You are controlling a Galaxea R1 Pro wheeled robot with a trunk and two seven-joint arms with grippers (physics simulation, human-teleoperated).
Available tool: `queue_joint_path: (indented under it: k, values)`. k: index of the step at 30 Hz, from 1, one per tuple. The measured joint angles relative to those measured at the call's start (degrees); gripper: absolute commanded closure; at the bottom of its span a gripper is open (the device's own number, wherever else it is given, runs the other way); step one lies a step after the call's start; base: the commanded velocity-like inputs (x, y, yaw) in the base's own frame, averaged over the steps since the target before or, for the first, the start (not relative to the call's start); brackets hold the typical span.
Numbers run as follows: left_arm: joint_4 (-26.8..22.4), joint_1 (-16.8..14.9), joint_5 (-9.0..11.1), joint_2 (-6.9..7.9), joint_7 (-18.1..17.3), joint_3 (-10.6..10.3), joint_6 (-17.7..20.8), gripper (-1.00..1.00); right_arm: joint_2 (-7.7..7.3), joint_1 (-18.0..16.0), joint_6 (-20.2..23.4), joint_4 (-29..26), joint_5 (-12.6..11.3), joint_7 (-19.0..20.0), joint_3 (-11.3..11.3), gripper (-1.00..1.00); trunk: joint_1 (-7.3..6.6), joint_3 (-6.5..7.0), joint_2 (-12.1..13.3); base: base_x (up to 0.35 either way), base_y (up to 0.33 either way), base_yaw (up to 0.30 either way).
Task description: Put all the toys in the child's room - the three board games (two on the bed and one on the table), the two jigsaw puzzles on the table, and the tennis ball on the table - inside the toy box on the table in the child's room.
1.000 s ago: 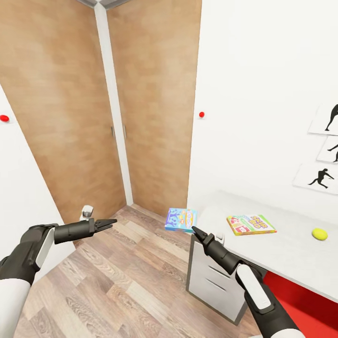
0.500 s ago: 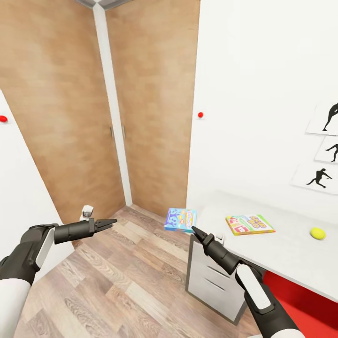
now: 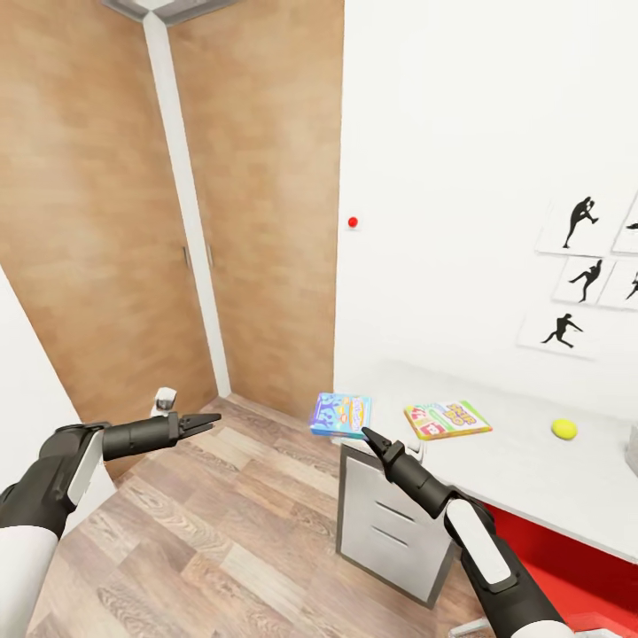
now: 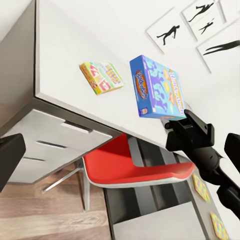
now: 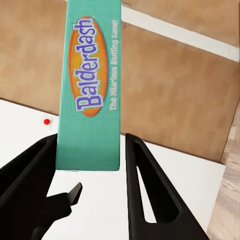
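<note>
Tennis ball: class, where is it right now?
In the head view, the tennis ball lies on the table at the right, beyond the SKIP-BO board game, untouched by either arm.

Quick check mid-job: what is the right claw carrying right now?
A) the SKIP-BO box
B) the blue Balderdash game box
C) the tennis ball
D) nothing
B: the right claw is shut on the blue Balderdash game box, while the SKIP-BO box and tennis ball lie on the table.
</note>
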Motion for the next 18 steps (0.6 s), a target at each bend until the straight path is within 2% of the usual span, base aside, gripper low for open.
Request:
queue_joint_path:
  k: [5,18]
  values:
    - [0.0,0.0,0.0,-0.05,0.0,0.0,0.0,-1.0,-0.03,0.0,0.0,0.0,0.0,0.0,0.0,1.0,0.0,0.2,0.0,0.0,0.0,-0.091]
    - [0.0,0.0,0.0,-0.05,0.0,0.0,0.0,-1.0,-0.04,0.0,0.0,0.0,0.0,0.0,0.0,1.0,0.0,0.23,0.0,0.0,0.0,-0.005]
